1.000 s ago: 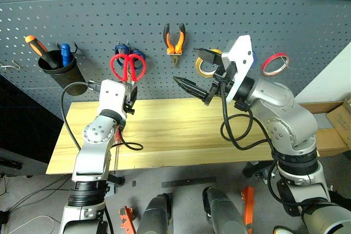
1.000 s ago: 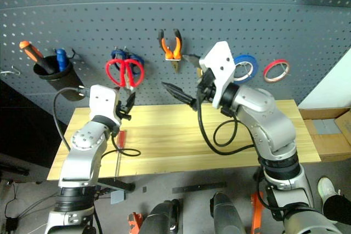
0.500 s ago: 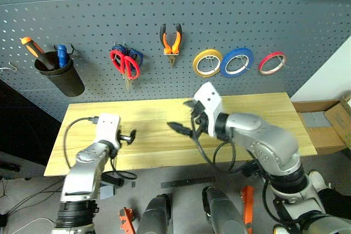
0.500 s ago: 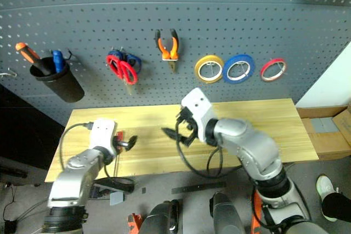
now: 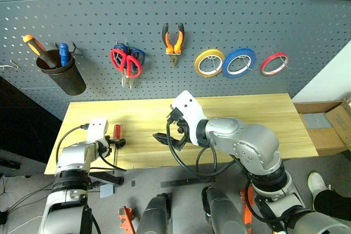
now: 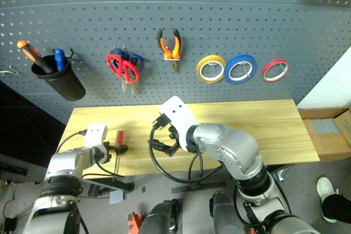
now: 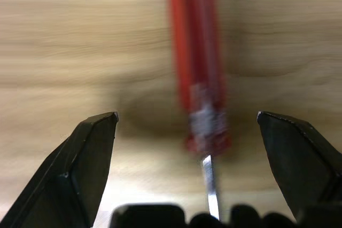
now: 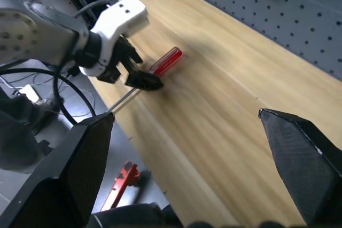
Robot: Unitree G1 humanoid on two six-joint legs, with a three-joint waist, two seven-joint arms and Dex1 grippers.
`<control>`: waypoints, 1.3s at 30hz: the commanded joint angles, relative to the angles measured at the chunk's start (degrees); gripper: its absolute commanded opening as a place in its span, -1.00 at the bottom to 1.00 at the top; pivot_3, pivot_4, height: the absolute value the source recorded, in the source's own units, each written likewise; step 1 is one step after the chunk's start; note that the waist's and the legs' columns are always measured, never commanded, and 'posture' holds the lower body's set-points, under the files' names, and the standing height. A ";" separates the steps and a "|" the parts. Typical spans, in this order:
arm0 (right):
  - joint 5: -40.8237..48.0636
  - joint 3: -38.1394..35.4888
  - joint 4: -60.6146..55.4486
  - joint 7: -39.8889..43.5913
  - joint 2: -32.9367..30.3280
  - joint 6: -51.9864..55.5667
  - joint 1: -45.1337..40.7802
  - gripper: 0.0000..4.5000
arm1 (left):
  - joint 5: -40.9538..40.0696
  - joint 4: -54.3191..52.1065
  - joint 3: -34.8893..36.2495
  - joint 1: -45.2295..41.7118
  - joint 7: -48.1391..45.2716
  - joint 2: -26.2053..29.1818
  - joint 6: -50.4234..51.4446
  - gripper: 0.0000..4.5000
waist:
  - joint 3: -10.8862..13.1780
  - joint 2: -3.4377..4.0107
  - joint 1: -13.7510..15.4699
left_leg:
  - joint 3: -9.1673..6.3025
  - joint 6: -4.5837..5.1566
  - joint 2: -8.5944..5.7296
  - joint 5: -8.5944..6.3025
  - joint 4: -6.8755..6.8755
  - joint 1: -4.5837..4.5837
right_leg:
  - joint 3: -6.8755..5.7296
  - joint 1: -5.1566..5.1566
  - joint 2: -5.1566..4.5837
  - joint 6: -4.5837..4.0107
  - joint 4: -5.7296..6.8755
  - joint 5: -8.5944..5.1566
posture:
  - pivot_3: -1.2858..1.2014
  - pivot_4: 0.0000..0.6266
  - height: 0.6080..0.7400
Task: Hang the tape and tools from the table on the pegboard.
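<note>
Even, fairly bright light falls from above on the pegboard (image 5: 219,4) and the table (image 5: 285,119), with no harsh glare. The head views are sharp across the middle; the pegboard's rows of holes bow near the upper edge, a sign of lens distortion. Soft shadows lie on the table beneath the right gripper (image 5: 164,131) and near its left end around the left gripper (image 5: 118,142). In the left wrist view the screwdriver (image 7: 199,62) is blurred and out of focus, a dim shadow pooling on the wood around its handle. The right wrist view is clear at the table, softer toward its fingers (image 8: 304,169).
</note>
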 commanded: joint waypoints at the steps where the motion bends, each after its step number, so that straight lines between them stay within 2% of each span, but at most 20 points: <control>1: -0.11 0.38 -0.51 0.29 0.82 -1.50 -1.53 1.00 | 0.65 1.99 -0.60 -1.18 -0.18 0.67 -2.19 0.99 | 0.00 0.00 -0.05 | 0.01 0.00 0.01 0.00 -0.01 0.00 | 0.01 -0.01 -0.02 0.00 -0.01 0.00 | -0.09 -0.12 1.00; 5: -0.06 0.48 0.71 1.28 0.86 -2.25 -2.60 1.00 | -0.03 1.85 0.06 -0.34 0.55 0.05 -2.04 0.60 | 0.00 0.00 -0.15 | 0.02 -0.02 0.01 -0.01 -0.06 0.00 | 0.01 -0.04 -0.26 -0.01 -0.01 0.00 | -0.08 -0.16 1.00; 12: 0.31 -1.82 3.14 2.85 0.55 -3.39 -4.63 1.00 | -2.52 -1.49 3.72 1.98 2.89 -1.20 -0.79 -0.55 | -0.01 -0.01 -0.09 | 0.02 -0.02 0.00 -0.01 -0.05 0.01 | 0.00 -0.04 -0.30 -0.01 0.00 0.01 | -0.08 -0.23 1.00; 13: 0.27 -2.02 3.33 3.05 0.37 -3.60 -4.93 1.00 | -2.87 -2.57 4.44 2.46 3.43 -1.51 -1.13 -0.64 | -0.01 -0.01 -0.09 | 0.02 -0.02 0.00 -0.01 -0.05 0.00 | 0.00 -0.03 -0.30 -0.01 0.00 0.01 | -0.08 -0.23 1.00; 16: -0.30 -1.72 2.38 4.91 -1.93 -6.36 -5.91 1.00 | -4.89 -8.52 9.63 4.01 7.34 -3.75 -6.61 -0.64 | -0.01 -0.02 -0.03 | 0.02 -0.02 -0.02 -0.01 -0.05 0.00 | 0.00 -0.04 -0.33 -0.01 -0.02 0.01 | -0.07 -0.26 1.00; 21: -4.41 2.19 -2.76 10.57 -8.66 -21.95 -5.33 1.00 | -7.07 -27.97 13.81 9.98 10.62 -7.26 -15.02 -0.64 | -0.07 -0.14 0.13 | -0.04 -0.07 -0.04 -0.03 -0.05 -0.18 | -0.10 -0.12 -0.42 -0.03 -0.11 0.03 | -0.06 -0.32 1.00; 26: -2.08 -0.50 -5.03 15.15 -8.85 -27.19 -6.41 1.00 | -8.27 -44.32 15.36 13.67 14.07 -9.39 -15.77 -0.64 | -0.09 -0.17 0.16 | -0.01 -0.10 -0.07 -0.06 -0.09 -0.18 | -0.06 -0.12 -0.43 -0.02 -0.11 0.02 | -0.04 -0.35 1.00; 29: -2.28 -1.69 -3.61 16.03 -8.32 -29.70 -7.65 1.00 | -6.46 -50.03 14.71 12.86 14.72 -7.43 -17.83 -0.64 | -0.11 -0.19 0.26 | -0.04 -0.10 -0.08 -0.05 -0.05 -0.17 | -0.08 -0.10 -0.39 -0.02 -0.06 0.03 | -0.03 -0.37 1.00; 33: -2.77 -3.57 -0.17 15.43 -6.84 -32.48 -9.68 1.00 | -4.76 -50.16 16.18 4.95 16.51 -2.65 -20.86 -0.64 | -0.14 -0.25 0.46 | -0.08 -0.10 -0.05 -0.03 0.04 -0.16 | -0.12 -0.06 -0.23 -0.04 -0.04 0.04 | -0.02 -0.39 1.00; 35: -3.14 -4.08 1.44 15.17 -6.20 -33.47 -10.93 1.00 | -4.53 -46.28 16.63 -2.23 16.72 0.83 -22.78 -0.64 | -0.23 -0.40 0.64 | -0.12 -0.13 -0.02 0.00 0.09 -0.18 | -0.19 -0.02 0.05 -0.05 -0.05 0.08 | -0.02 -0.39 1.00; 39: -3.81 -4.11 3.32 15.16 -5.25 -34.75 -12.58 1.00 | -5.43 -37.14 15.11 -13.69 13.44 5.37 -27.84 -0.64 | -0.25 -0.42 0.64 | -0.06 -0.12 -0.07 -0.01 0.03 -0.15 | -0.09 -0.03 0.03 -0.05 -0.10 0.10 | -0.02 -0.41 1.00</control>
